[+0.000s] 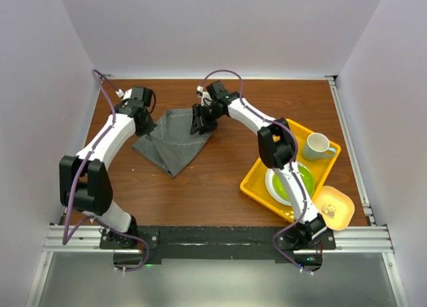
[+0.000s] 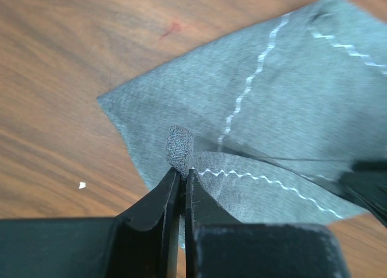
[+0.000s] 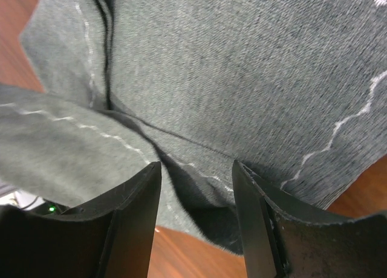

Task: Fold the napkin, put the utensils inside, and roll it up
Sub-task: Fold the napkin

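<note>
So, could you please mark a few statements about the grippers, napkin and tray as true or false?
1. The left gripper pinches a bit of the napkin. True.
2. The right gripper is shut. False: its jaws stand apart over the napkin.
3. The mug stands on the tray. True.
4. The napkin lies on the tray. False: it lies on the table, left of the tray.
</note>
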Robot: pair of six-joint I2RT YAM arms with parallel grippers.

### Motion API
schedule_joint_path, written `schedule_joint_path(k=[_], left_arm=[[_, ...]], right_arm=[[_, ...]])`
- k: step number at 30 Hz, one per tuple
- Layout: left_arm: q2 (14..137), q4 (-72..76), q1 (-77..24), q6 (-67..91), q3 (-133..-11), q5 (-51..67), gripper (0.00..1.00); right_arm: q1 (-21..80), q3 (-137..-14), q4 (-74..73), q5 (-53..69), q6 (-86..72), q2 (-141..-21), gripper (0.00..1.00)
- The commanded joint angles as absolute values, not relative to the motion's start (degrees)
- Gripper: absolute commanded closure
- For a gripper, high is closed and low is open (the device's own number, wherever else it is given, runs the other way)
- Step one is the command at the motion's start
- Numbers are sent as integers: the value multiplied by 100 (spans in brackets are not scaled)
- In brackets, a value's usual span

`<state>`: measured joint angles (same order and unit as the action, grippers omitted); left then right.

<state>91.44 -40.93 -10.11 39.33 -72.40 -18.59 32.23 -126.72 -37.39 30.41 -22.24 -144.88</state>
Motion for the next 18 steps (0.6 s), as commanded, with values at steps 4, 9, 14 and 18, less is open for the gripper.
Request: schedule_joint_path(k=[4, 9, 14, 18], left_arm=[[8763, -3604, -1002, 3648, -7076, -1389, 100], [8587, -3332, -1002, 3516, -6865, -871, 100], [8245, -3234, -1002, 3533, -6654, -782, 100], [7928, -3138, -1002, 3524, -6513, -861, 100]], right_arm=[[3252, -13183, -3885, 2848, -1872, -14458, 44], [3278, -13306, -3788, 2874, -1916, -14572, 43], [3305, -13350, -3832, 2848, -1846, -14739, 44], [3313, -13307, -3920, 2821, -1749, -14695, 45]])
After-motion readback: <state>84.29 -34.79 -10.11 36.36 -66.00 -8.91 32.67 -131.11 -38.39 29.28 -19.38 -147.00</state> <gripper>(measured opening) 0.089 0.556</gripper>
